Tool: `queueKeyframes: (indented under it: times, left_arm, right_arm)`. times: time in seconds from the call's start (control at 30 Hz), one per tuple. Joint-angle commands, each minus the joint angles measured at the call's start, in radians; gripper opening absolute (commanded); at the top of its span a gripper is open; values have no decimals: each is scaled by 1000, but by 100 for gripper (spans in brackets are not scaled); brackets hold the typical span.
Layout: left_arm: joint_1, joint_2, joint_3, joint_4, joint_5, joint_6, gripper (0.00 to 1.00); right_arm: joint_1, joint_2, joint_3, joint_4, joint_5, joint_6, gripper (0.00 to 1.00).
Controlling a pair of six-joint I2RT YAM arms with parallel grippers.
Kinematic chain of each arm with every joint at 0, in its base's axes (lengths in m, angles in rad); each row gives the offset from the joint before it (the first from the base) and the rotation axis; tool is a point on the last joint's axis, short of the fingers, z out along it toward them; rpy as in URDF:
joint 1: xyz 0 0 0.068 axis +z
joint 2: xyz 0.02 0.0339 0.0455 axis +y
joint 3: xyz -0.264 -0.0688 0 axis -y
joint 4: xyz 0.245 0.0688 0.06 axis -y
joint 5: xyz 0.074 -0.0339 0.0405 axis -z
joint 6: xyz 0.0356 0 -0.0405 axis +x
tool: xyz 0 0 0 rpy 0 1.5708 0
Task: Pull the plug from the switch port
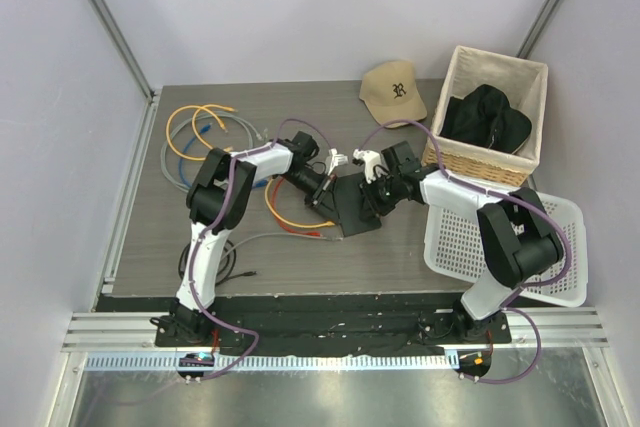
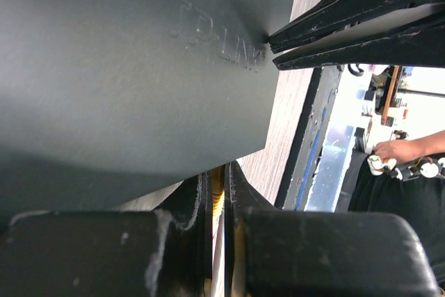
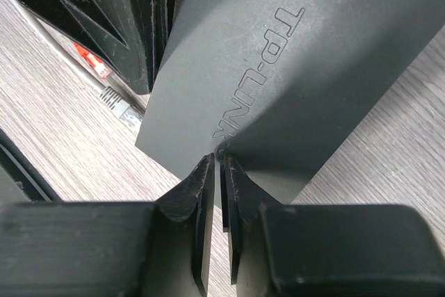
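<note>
In the overhead view, the flat black rectangular switch (image 1: 352, 209) is found near the middle of the dark wood-grain table (image 1: 400, 269), with both arms bent in over it. The left tool (image 1: 322, 190) is set at the switch's left edge and the right tool (image 1: 373, 192) over its near right part. A thin orange cable (image 1: 283, 215) loops across the table towards the left tool. A tan cap (image 1: 393, 92) and a wicker basket (image 1: 470, 162) holding a black garment are seen along the table's far edge, well apart from the work.

In the left wrist view, the left tool (image 2: 217, 182) is pressed almost together, and a strip of orange shows in the slit between its fingers. It is judged to be pinching the orange cable (image 2: 217, 203) close to its plug, which is itself hidden. The switch (image 2: 139, 67) fills the view above, its top face pressed near the edge by the right tool (image 2: 277, 38).

In the right wrist view, the right tool (image 3: 221, 165) is nearly shut, its tips resting on the flat top of the switch (image 3: 278, 67). A loose red-booted cable end (image 3: 90, 64) lies on the table beside it.

The pull itself is judged to be the step in hand, with the plug not yet out. For the next move, the left tool would need to be drawn straight away from the port along the cable's line. The switch would need to be held fast by the right tool so that it is not dragged along.
</note>
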Motion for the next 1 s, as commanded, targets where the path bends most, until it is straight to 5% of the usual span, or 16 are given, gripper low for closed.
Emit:
queueKeyframes:
  times: [0.0, 0.23, 0.47, 0.67, 0.97]
  left_arm:
    - [8, -10, 28, -119, -91, 116, 0]
    - [79, 123, 272, -704, -34, 572, 0]
    - [148, 28, 231, -770, -203, 660, 0]
    - [127, 57, 188, -750, -92, 608, 0]
    - [68, 155, 418, -854, 29, 551, 0]
  right_arm:
    - [3, 79, -33, -89, 98, -27, 18]
    - [2, 71, -38, -86, 100, -24, 18]
    - [2, 68, -41, -83, 103, -24, 18]
    - [-1, 55, -24, -77, 91, -31, 17]
    - [-6, -45, 203, -93, 118, -59, 12]
